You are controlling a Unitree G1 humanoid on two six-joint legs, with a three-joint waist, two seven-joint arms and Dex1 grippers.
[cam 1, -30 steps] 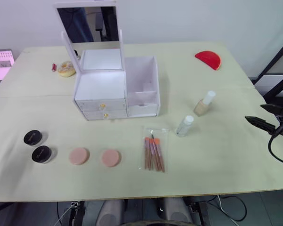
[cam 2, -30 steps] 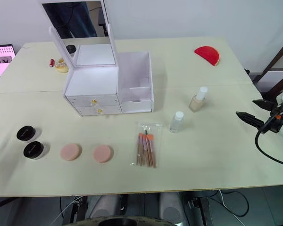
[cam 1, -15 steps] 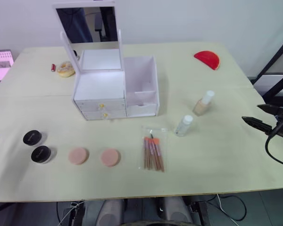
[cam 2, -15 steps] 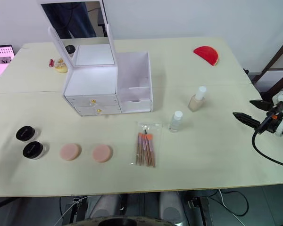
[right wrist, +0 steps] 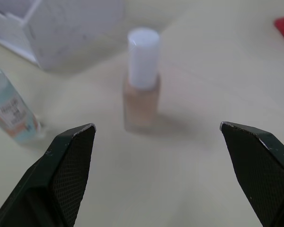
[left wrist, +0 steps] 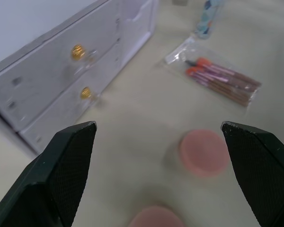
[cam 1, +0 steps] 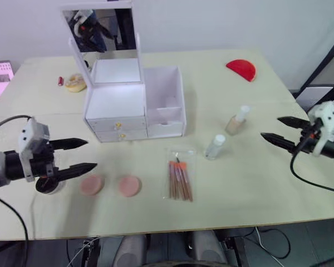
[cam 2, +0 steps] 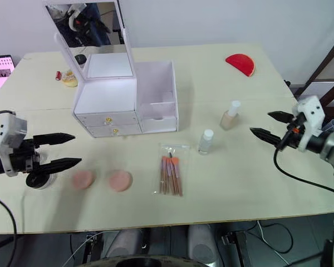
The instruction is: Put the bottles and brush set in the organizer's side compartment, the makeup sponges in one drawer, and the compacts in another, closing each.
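Nearest on the table [cam 1: 256, 183] lie the two pink makeup sponges [cam 1: 92, 184], the bagged brush set [cam 1: 180, 179] and, at the left edge, the black compacts [cam 1: 48, 185] — the left gripper [cam 1: 83, 155] hovers just over them, jaws wide and holding nothing. Further back stand the clear bottle [cam 1: 216, 147] and the beige bottle [cam 1: 236, 120], with the right gripper [cam 1: 273, 128] near them, also spread wide and empty. Behind sits the white organizer [cam 1: 134, 107] — drawers shut, side compartment bare, mirror raised.

White wrist blocks, black pointed fingers [cam 1: 72, 143], black cables
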